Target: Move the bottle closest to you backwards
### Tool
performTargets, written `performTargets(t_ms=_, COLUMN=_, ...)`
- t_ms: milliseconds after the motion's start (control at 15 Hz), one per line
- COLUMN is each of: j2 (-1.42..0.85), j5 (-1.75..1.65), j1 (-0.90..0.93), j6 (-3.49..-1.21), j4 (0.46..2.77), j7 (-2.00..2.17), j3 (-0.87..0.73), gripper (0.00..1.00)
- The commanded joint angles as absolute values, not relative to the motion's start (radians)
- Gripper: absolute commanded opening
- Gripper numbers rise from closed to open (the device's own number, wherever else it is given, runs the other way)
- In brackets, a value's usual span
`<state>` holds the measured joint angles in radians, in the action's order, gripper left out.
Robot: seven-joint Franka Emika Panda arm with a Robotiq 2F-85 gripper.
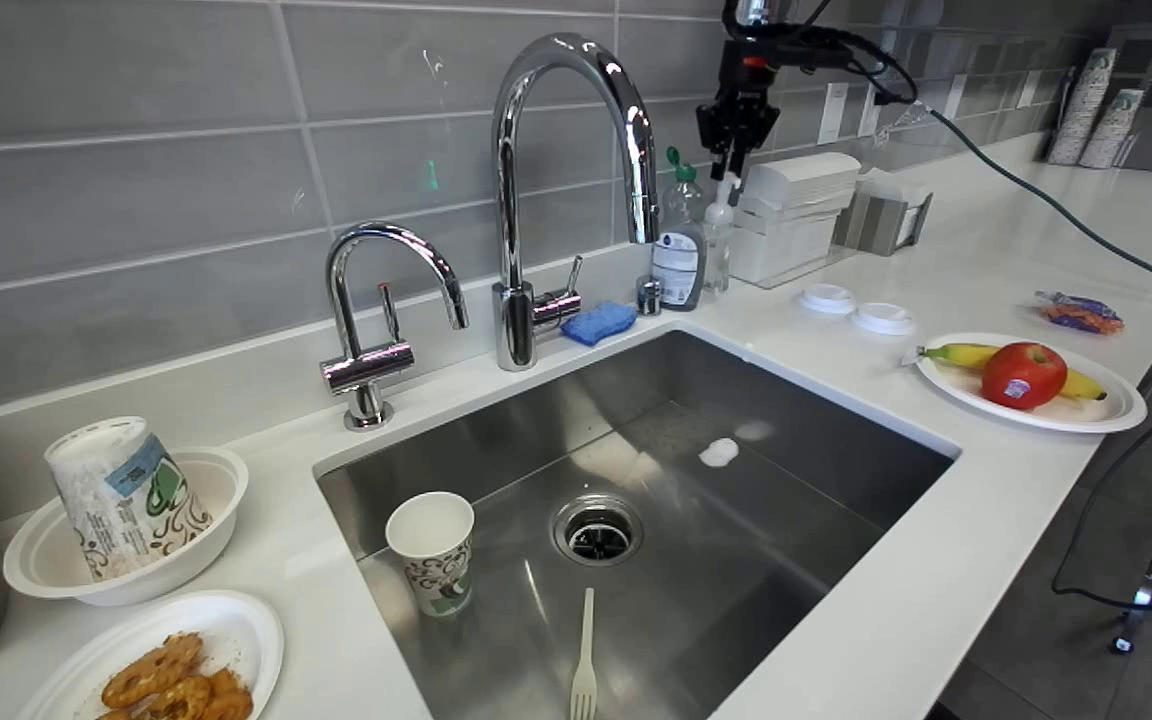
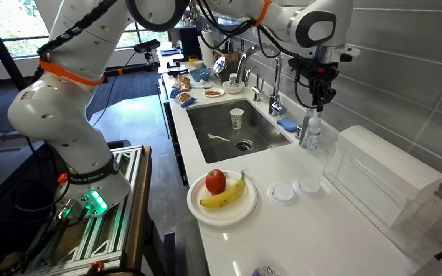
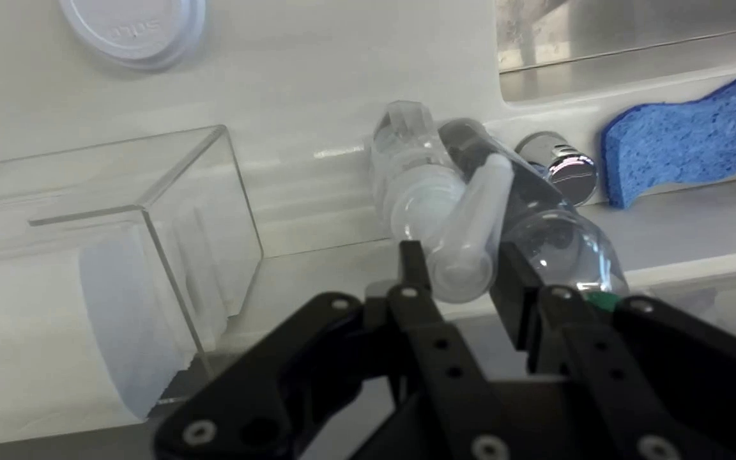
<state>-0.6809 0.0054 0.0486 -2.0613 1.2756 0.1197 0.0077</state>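
Observation:
The clear bottle with a white pump top stands upright at the back of the counter, beside the sink's back corner. It shows in both exterior views (image 1: 717,245) (image 2: 312,136) and in the wrist view (image 3: 403,150). My gripper (image 1: 727,172) points down from above it; it also shows in an exterior view (image 2: 319,108). In the wrist view my fingers (image 3: 462,271) sit on both sides of the pump head, with no clear gap. I cannot tell whether the bottle's base touches the counter. The soap bottle with the green top (image 1: 678,265) stands right beside it, partly hidden in the wrist view (image 3: 566,246).
A clear paper towel holder (image 1: 786,225) stands on the bottle's other side. A chrome knob (image 3: 559,169), a blue sponge (image 1: 599,323) and a tall faucet (image 1: 511,200) line the sink's back edge. Two cup lids (image 2: 281,193) and a fruit plate (image 2: 221,220) are on the counter.

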Motion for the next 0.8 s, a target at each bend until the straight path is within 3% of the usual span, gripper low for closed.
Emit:
performTargets(t_ms=0, j2=-0.735, j5=0.017, j1=0.038, j6=-2.032, j4=1.185, j7=0.065, j3=0.020, gripper=0.08)
performTargets(t_ms=733, j2=-0.808, j5=0.002, j1=0.028, j6=-2.011, j4=1.085, j7=-0.021, j3=0.016, gripper=0.08)
